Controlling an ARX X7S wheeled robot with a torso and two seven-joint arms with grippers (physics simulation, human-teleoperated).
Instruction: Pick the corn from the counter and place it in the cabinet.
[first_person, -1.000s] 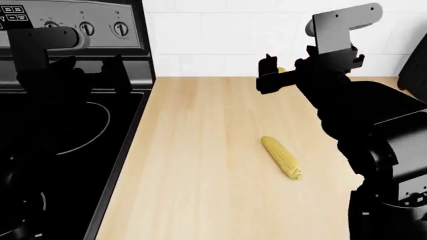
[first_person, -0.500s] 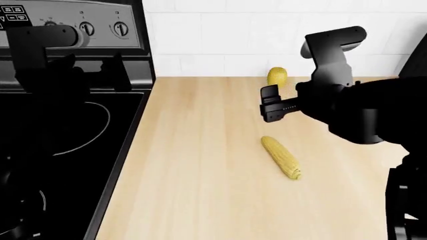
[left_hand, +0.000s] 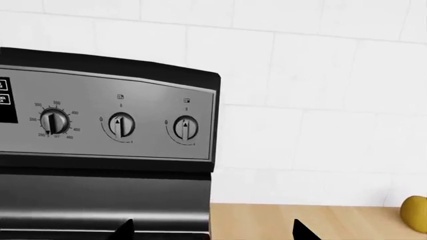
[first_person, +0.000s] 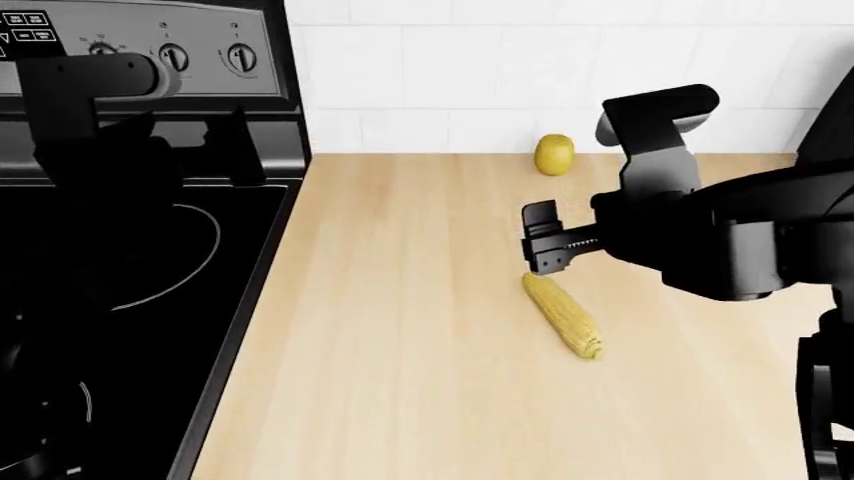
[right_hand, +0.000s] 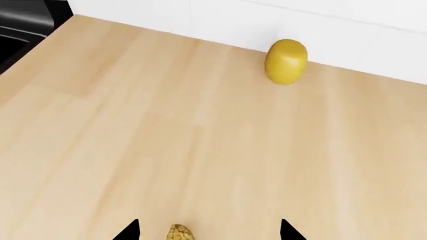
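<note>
The corn (first_person: 562, 315), a small yellow cob, lies on the beige counter (first_person: 400, 330), pointing from upper left to lower right. Its tip shows in the right wrist view (right_hand: 179, 233) between my two fingertips (right_hand: 129, 232). My right gripper (first_person: 539, 245) is open and hovers just above the cob's far end, not touching it. My left gripper (first_person: 187, 150) is open and empty, held over the black stovetop by the range's back panel; its fingertips (left_hand: 125, 231) show wide apart in the left wrist view. The cabinet is out of view.
A rounder yellow-green fruit (first_person: 554, 154) stands by the white tiled wall, also in the right wrist view (right_hand: 285, 61). The black stovetop (first_person: 120, 300) with its knob panel (left_hand: 120, 125) borders the counter on the left. A dark object (first_person: 827, 130) stands at the far right.
My right gripper has come down and toward me, from in front of the fruit near the wall to just above the corn's far end. The left arm and corn have not moved.
</note>
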